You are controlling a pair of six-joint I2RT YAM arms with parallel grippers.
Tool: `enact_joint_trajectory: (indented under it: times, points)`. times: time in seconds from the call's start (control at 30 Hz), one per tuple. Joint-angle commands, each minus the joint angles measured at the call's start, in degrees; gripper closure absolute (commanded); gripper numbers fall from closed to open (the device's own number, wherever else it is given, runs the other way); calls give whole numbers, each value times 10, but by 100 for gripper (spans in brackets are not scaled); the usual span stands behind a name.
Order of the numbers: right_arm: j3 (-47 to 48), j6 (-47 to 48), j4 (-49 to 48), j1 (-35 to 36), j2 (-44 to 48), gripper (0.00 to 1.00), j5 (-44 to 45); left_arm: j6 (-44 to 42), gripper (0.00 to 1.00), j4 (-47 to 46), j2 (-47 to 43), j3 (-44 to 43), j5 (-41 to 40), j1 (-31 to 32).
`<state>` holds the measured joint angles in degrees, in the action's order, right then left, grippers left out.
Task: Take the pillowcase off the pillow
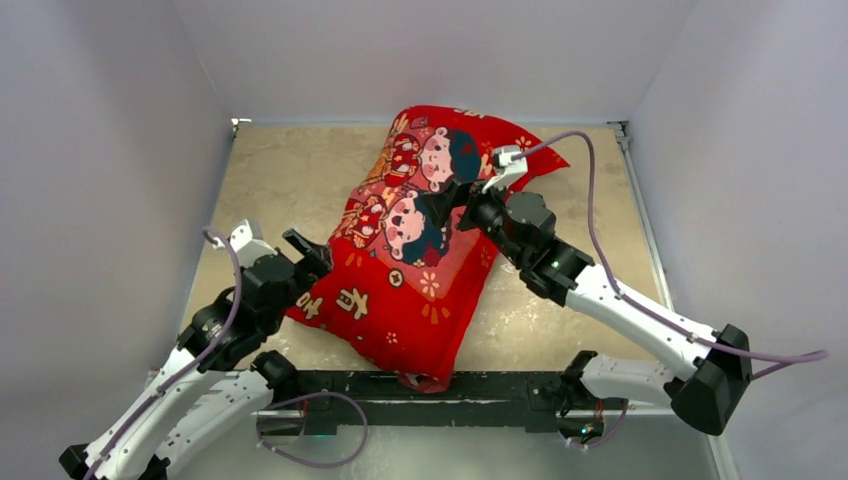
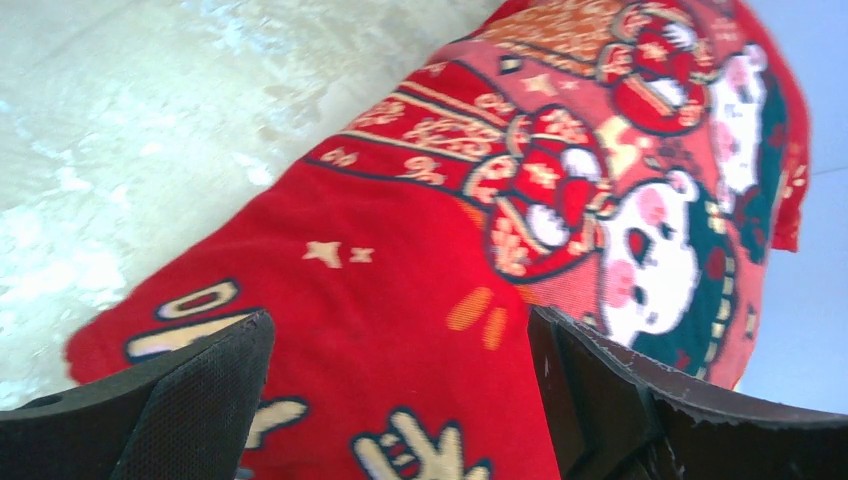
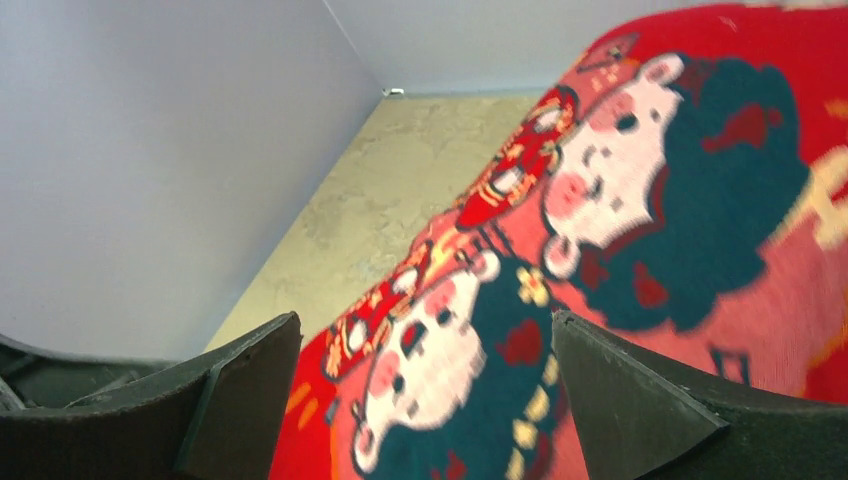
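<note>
The top view is showing the whole layout: the red pillowcase (image 1: 420, 260) is lying plump and diagonally across the tan surface (image 1: 270, 180), one corner reaching toward the far wall and the opposite corner hanging over the dark near edge between the arm bases. The pillow itself is staying hidden inside the cover.

The left end effector (image 1: 305, 250) is sitting at the pillowcase's left edge. The right end effector (image 1: 465, 205) is hovering over the cover's top face, just beside the two printed cartoon children.

The wrist views are giving what the top view cannot – how the jaws stand. In the left wrist view the left end effector (image 2: 400, 400) is standing wide open, its fingers (image 2: 190, 400) framing red cloth (image 2: 400, 270), with pale surface (image 2: 150, 120) beyond. Whether the pads are touching the fabric cannot be told. In the right wrist view the right end effector (image 3: 430, 400) is likewise spread open, with the children's faces on the pillowcase (image 3: 640, 200) showing between and beyond its fingers (image 3: 230, 400).

Gold-and-white characters are showing near the left end effector – cropped and blurred, so not readable.
</note>
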<state>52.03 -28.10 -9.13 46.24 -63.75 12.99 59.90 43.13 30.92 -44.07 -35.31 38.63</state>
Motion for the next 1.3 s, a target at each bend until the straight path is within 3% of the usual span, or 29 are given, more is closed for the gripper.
enact_joint_trajectory:
  times: [0.0, 0.13, 0.47, 0.53, 0.7, 0.73, 1.07, 1.23, 1.27]
  points:
    - [62, 31, 53, 2, -38, 1, 45, 34, 2, 72, 7, 10, -3, -3]
    - [98, 21, 57, -12, -93, 1, 111, 41, 2, 34, 12, 48, 26, -3]
    - [164, -47, 84, -39, -376, 3, 100, 56, 2, -80, 53, 143, 89, -3]
    - [155, -53, 68, -39, -397, 20, 84, 59, 3, -115, 67, 161, 99, -3]
    - [124, -62, 50, -39, -340, 91, 109, 45, 3, -199, 132, 171, 112, -3]
    - [125, -66, 58, -39, -322, 100, 125, 36, 3, -216, 147, 166, 113, -3]
    - [110, -131, 90, -40, -76, 100, 312, -76, 3, -348, 356, -15, 161, -6]
    - [56, -129, 62, -73, -54, 100, 267, -123, 3, -380, 470, -122, 178, -13]
    - [51, -134, 66, -81, -69, 96, 252, -125, 3, -381, 484, -132, 179, -16]
